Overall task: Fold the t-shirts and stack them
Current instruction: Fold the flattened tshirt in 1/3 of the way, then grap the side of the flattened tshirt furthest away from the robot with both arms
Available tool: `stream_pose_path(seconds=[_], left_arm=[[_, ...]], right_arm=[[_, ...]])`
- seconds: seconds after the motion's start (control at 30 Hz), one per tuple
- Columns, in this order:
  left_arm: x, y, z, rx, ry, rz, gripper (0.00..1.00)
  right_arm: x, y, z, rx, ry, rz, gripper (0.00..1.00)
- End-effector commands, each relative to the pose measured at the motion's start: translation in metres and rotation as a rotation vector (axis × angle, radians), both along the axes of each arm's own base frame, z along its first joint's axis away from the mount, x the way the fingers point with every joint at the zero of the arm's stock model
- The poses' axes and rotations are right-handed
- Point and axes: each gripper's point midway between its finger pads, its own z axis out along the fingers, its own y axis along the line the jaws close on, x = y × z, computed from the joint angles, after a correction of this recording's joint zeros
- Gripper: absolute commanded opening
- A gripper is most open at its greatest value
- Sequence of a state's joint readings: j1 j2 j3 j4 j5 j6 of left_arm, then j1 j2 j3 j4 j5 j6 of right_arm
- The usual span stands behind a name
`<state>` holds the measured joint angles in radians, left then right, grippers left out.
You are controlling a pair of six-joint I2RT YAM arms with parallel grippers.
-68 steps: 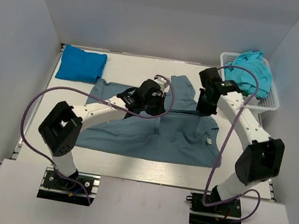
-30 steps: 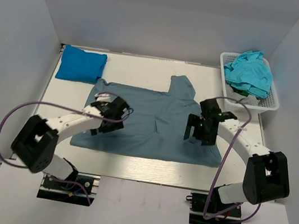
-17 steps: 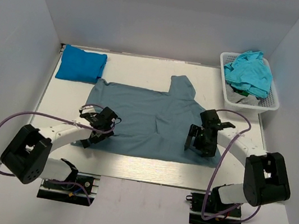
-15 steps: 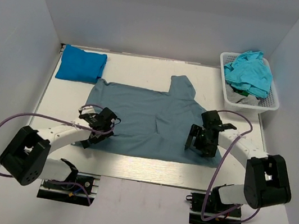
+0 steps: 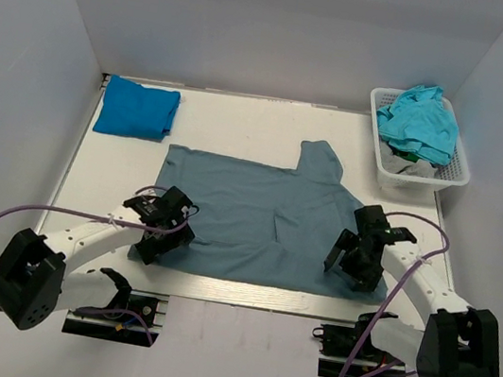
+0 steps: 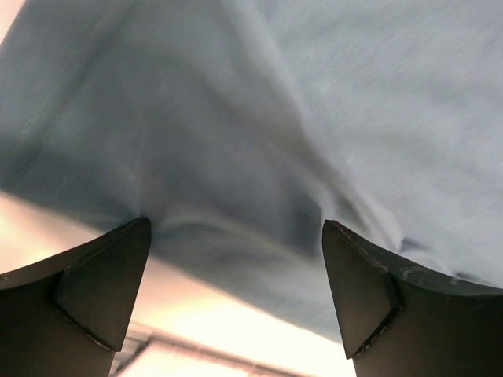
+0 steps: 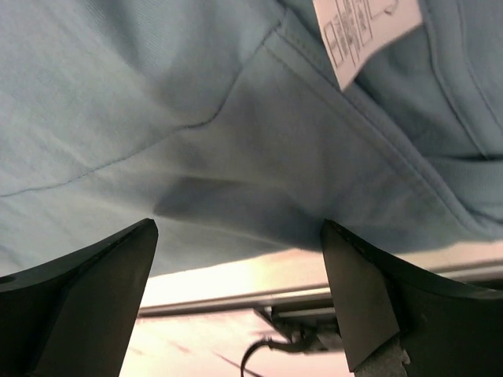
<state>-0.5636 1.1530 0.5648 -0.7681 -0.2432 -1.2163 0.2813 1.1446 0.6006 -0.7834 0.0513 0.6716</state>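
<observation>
1. Grey-blue shirt (image 5: 256, 223): spread flat across the middle of the table (image 5: 243, 120), reaching to the 6 o'clock edge. One sleeve points to 12 o'clock. Its near hem lies along the table edge.
2. My left end effector (image 6: 236, 224): low over the shirt's 7 o'clock corner. Released, fingers (image 6: 94, 283) spread wide. The hem crosses the gap between them and nothing is pinched.
3. My right end effector (image 7: 238, 224): low over the shirt's 5 o'clock corner. Also released, fingers wide apart. The hem seam runs across the gap. A white care label (image 7: 365, 31) lies on the cloth just past it.
4. Blue shirt (image 5: 137, 108): folded into a rectangle at the 10 o'clock corner of the table, well apart from the grey-blue one.
5. Turquoise shirts (image 5: 420, 120): heaped loose and unfolded in the basket (image 5: 455, 173).
6. Basket: white mesh, at the 2 o'clock corner.
</observation>
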Motion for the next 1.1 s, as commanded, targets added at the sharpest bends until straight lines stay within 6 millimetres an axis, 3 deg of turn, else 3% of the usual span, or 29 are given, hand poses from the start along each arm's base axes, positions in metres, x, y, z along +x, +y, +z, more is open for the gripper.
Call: stream_pose_path(seconds=[0.0,0.07,0.1,0.13,0.17,0.2,0.27,0.33,0.37,0.4,0.43,0.47,0.5,0.53,0.57,0.6,0.63,0.67,0.7,0.73,0.77,0.8,0.83,0.87,1.0,1.07], left_arm=[[-0.02,-0.005,0.019,-0.027,0.097,0.018,1.0],[0.004,-0.002,0.04,0.002,-0.004,0.036,1.0],[0.024,-0.009,0.064,-0.004,-0.08,0.013,1.0],[0.039,-0.002,0.078,0.031,-0.144,0.029,1.0],[0.059,-0.009,0.104,0.013,-0.223,0.029,1.0],[0.071,-0.005,0.111,0.056,-0.241,0.012,1.0],[0.101,-0.001,0.143,0.12,-0.344,0.034,1.0],[0.124,0.011,0.151,0.233,-0.364,0.029,1.0],[0.137,0.012,0.164,0.251,-0.387,0.022,1.0],[0.147,0.013,0.166,0.251,-0.39,0.04,1.0],[0.158,0.012,0.166,0.262,-0.393,0.014,1.0],[0.174,0.016,0.16,0.274,-0.369,0.018,1.0],[0.182,0.015,0.154,0.267,-0.348,-0.004,1.0],[0.196,0.024,0.157,0.26,-0.348,0.025,1.0],[0.206,0.027,0.153,0.249,-0.338,0.039,1.0],[0.214,0.026,0.133,0.247,-0.279,0.026,1.0],[0.23,0.026,0.14,0.236,-0.298,0.016,1.0],[0.239,0.036,0.138,0.24,-0.28,0.03,1.0],[0.248,0.04,0.122,0.27,-0.237,0.026,1.0],[0.263,0.044,0.132,0.284,-0.258,0.029,1.0],[0.27,0.054,0.13,0.304,-0.244,0.041,1.0],[0.277,0.059,0.126,0.312,-0.237,0.042,1.0],[0.287,0.06,0.116,0.311,-0.217,0.039,1.0],[0.292,0.063,0.108,0.31,-0.198,0.025,1.0],[0.311,0.066,0.078,0.246,-0.155,-0.006,1.0],[0.32,0.06,0.074,0.225,-0.183,-0.035,1.0]], right_arm=[[0.005,-0.002,0.022,-0.011,-0.018,0.001,0.9],[0.025,-0.001,0.035,-0.013,-0.109,0.054,0.9],[0.048,0.005,0.061,0.003,-0.201,0.067,0.9],[0.061,0.005,0.07,-0.008,-0.252,0.106,0.9],[0.071,0.008,0.078,-0.008,-0.279,0.122,0.9],[0.095,0.014,0.107,0.001,-0.363,0.148,0.9],[0.124,0.023,0.129,0.012,-0.456,0.189,0.9],[0.153,0.031,0.139,0.01,-0.496,0.219,0.9],[0.176,0.036,0.161,0.007,-0.551,0.23,0.9],[0.182,0.036,0.144,-0.013,-0.509,0.238,0.9],[0.204,0.039,0.173,-0.015,-0.587,0.235,0.9],[0.214,0.041,0.177,-0.023,-0.608,0.251,0.9],[0.231,0.044,0.164,-0.028,-0.587,0.252,0.9],[0.252,0.048,0.189,-0.036,-0.668,0.263,0.9],[0.266,0.051,0.181,-0.046,-0.662,0.273,0.9],[0.274,0.051,0.181,-0.054,-0.666,0.274,0.9],[0.297,0.055,0.197,-0.066,-0.711,0.274,0.9],[0.309,0.055,0.181,-0.092,-0.684,0.293,0.9],[0.323,0.057,0.196,-0.101,-0.727,0.306,0.9],[0.336,0.062,0.165,-0.113,-0.666,0.324,0.9],[0.354,0.065,0.192,-0.111,-0.734,0.328,0.9],[0.361,0.067,0.19,-0.118,-0.736,0.336,0.9],[0.373,0.068,0.162,-0.13,-0.69,0.338,0.9],[0.385,0.069,0.179,-0.13,-0.737,0.329,0.9],[0.413,0.079,0.153,-0.114,-0.749,0.333,0.9],[0.425,0.081,0.148,-0.104,-0.783,0.328,0.9]])
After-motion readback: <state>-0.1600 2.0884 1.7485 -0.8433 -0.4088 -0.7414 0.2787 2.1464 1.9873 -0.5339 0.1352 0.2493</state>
